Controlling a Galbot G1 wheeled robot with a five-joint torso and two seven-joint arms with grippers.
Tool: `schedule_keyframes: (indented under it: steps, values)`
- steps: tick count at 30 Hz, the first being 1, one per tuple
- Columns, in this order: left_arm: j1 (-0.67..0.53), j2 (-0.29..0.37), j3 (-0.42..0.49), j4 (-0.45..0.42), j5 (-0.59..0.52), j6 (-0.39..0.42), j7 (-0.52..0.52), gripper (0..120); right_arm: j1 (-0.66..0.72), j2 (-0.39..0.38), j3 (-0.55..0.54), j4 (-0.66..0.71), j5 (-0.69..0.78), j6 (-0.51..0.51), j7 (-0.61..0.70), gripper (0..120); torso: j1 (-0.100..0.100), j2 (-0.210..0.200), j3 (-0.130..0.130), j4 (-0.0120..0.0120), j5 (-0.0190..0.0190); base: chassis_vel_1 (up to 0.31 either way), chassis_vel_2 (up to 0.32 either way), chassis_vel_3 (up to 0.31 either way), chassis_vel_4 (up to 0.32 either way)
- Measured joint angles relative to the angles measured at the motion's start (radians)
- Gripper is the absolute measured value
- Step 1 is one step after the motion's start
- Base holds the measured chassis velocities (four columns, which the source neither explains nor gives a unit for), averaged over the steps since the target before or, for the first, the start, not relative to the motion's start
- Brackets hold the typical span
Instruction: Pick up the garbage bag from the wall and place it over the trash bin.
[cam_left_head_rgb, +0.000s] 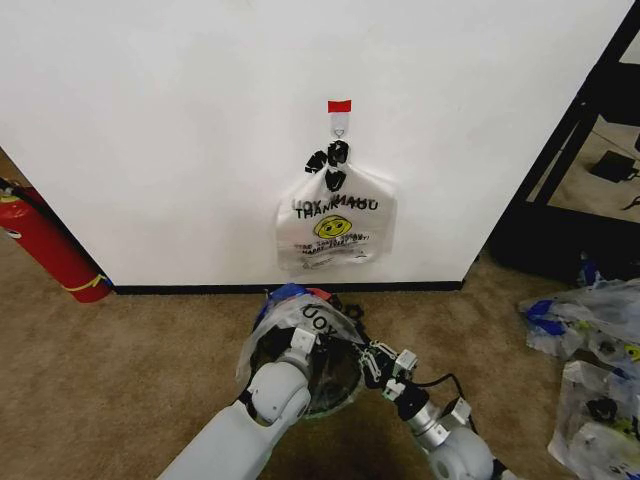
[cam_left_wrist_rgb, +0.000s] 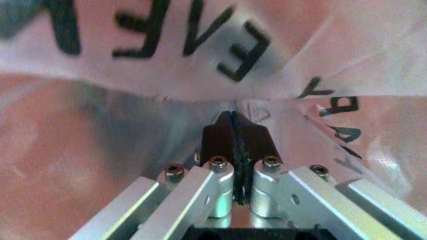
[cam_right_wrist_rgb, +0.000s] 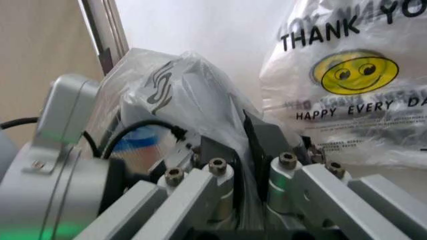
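The garbage bag (cam_left_head_rgb: 305, 322), thin and see-through with black print and blue patches, lies draped over the trash bin (cam_left_head_rgb: 345, 398) on the carpet below the wall. The bin's dark inside shows through the film. My left gripper (cam_left_head_rgb: 308, 335) reaches under the film from the near side. In the left wrist view its fingertips (cam_left_wrist_rgb: 232, 131) are pressed together on a fold of the bag (cam_left_wrist_rgb: 200, 60). My right gripper (cam_left_head_rgb: 376, 358) is at the bin's right side. The right gripper (cam_right_wrist_rgb: 245, 150) is shut on a bunch of the bag's film (cam_right_wrist_rgb: 180, 95).
A translucent white THANK YOU bag (cam_left_head_rgb: 335, 225) with a yellow smiley hangs from a wall hook (cam_left_head_rgb: 339, 125) just behind the bin. A red fire extinguisher (cam_left_head_rgb: 50, 245) leans at the left. More plastic bags (cam_left_head_rgb: 590, 370) lie on the carpet at the right, near a black frame (cam_left_head_rgb: 570, 150).
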Motion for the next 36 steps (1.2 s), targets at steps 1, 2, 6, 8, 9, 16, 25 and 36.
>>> schedule_keyframes:
  steps: [1,2,6,8,9,16,25,36]
  values:
    - [0.0,0.0,0.0,0.0,0.0,0.0,0.0,0,0.0,0.0,0.0,0.0,0.0,0.0,0.0,1,0.0,0.0,0.0,0.0,0.0,0.0,0.0,0.0,0.0]
    - [0.007,0.0,0.003,0.003,0.012,0.0,0.003,0,0.0,0.002,-0.005,-0.002,-0.004,0.0,0.0,1,0.0,0.0,0.0,-0.0001,0.0,0.0,0.0,0.0,0.0]
    - [0.011,0.006,0.017,0.002,0.022,0.003,0.015,0,0.001,0.011,-0.019,0.001,-0.011,-0.002,-0.001,1,0.0,0.0,0.0,-0.0001,-0.0001,0.0,0.0,0.0,0.0]
    - [0.011,0.008,0.021,-0.003,0.022,0.004,0.019,0,0.002,0.014,-0.022,0.001,-0.012,-0.004,-0.001,1,0.0,0.0,0.0,-0.0001,-0.0001,0.0,0.0,0.0,0.0]
    - [0.009,0.008,0.022,-0.009,0.022,0.004,0.02,0,0.002,0.016,-0.024,0.001,-0.014,-0.005,0.0,1,0.0,0.0,0.0,-0.0002,-0.0001,0.0,0.0,0.0,0.0]
    - [-0.017,0.019,-0.009,-0.017,0.031,0.02,0.006,0,-0.001,0.026,-0.032,-0.014,-0.035,-0.005,0.006,1,0.0,0.0,0.0,-0.0003,0.0,0.0,0.0,0.0,0.0]
    - [-0.01,0.051,-0.027,0.007,0.012,0.014,0.01,0,-0.007,0.027,-0.038,-0.012,-0.028,-0.006,-0.003,1,0.0,0.0,0.0,-0.0003,-0.0005,0.0,0.0,0.0,0.0]
    - [0.068,0.106,0.052,-0.182,-0.041,0.01,0.068,4,0.044,0.081,-0.064,-0.058,0.026,-0.008,0.05,1,0.0,0.0,0.0,-0.0002,-0.0001,0.0,0.0,0.0,0.0]
